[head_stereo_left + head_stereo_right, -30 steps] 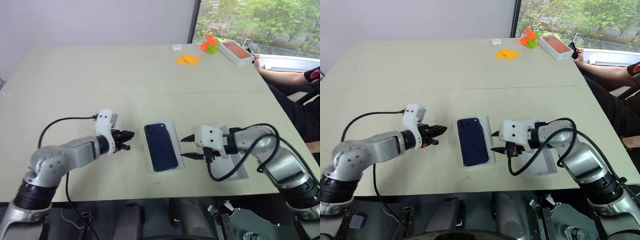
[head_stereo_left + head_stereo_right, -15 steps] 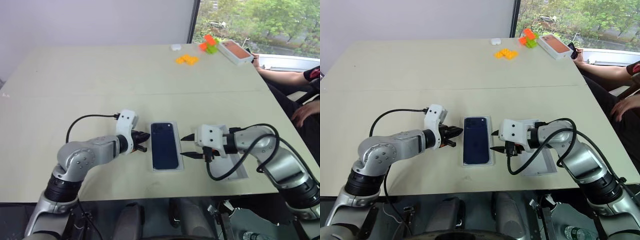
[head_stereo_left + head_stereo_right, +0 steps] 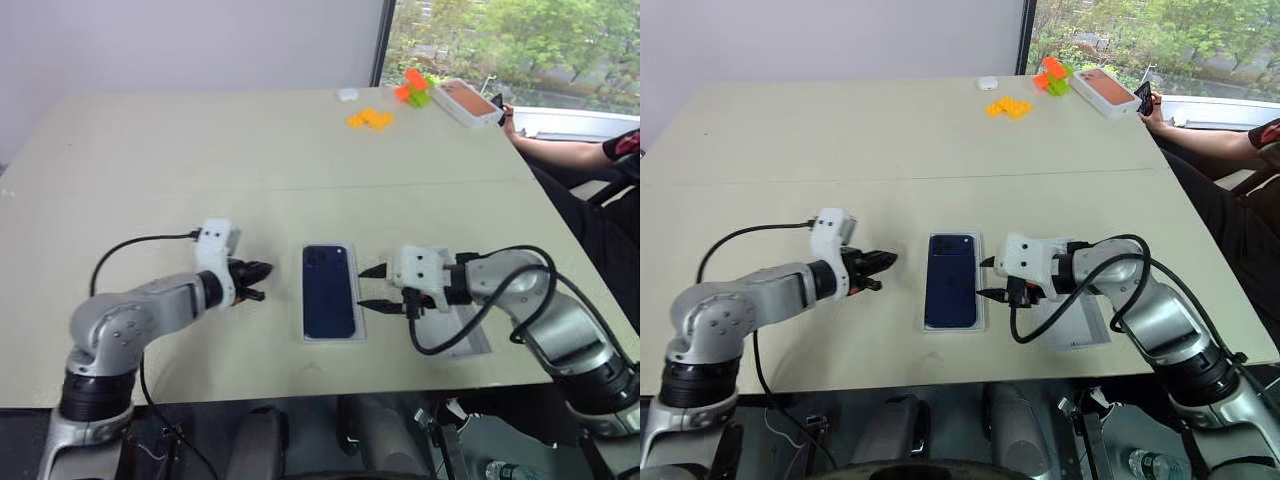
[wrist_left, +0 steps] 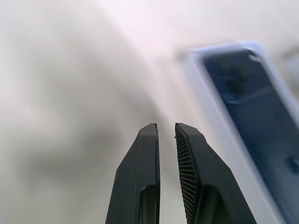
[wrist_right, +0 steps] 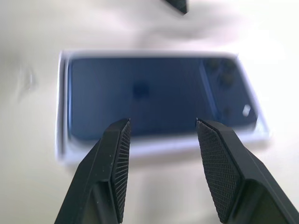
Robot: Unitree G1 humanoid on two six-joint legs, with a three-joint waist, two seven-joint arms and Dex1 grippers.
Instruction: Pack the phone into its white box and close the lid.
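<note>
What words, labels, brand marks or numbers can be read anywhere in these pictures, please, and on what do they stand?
None can be read.
The phone, lying in the white box: a faint mark on its back, too blurred to read.
The box with the salmon-orange top: any print too small to tell.

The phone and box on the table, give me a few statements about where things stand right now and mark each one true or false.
1. The phone lies in the white box. True.
2. The right gripper is clamped on the phone. False: its jaws stand open and hold nothing, beside the box.
3. The lid covers the box. False: it lies on the table under the right arm, apart from the box.
4. The left gripper is nearly shut and holds nothing. True.
5. Orange blocks lie at the far side of the table. True.
</note>
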